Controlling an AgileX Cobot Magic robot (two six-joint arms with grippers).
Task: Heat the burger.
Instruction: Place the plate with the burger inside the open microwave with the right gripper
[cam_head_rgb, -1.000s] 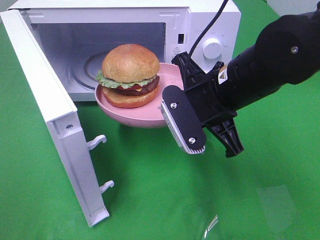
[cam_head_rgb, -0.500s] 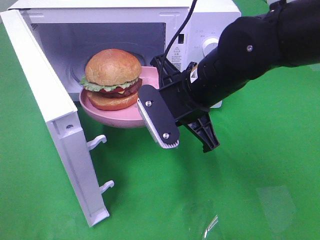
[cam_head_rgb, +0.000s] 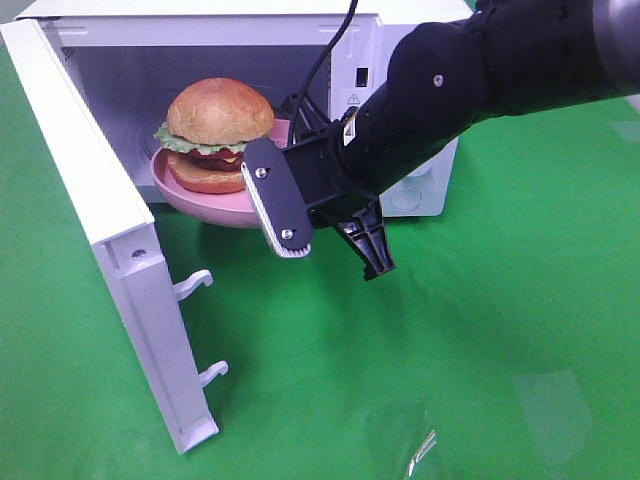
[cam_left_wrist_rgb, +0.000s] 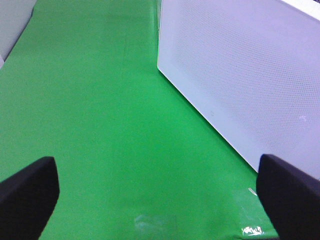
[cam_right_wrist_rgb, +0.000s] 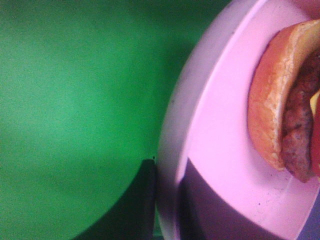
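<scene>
Carefully, steer into the middle of the microwave (cam_head_rgb: 110, 90) cavity, clear of the swung-open door (cam_head_rgb: 100, 230). Carry the pink plate (cam_head_rgb: 215, 205), now at the cavity's mouth, level, minding the burger (cam_head_rgb: 220, 115) riding on top. Set down before releasing. Rely on the right gripper (cam_head_rgb: 272, 190), pinched nearly closed on the plate's rim; leave the left gripper (cam_left_wrist_rgb: 160, 200) spread wide, holding nothing.
</scene>
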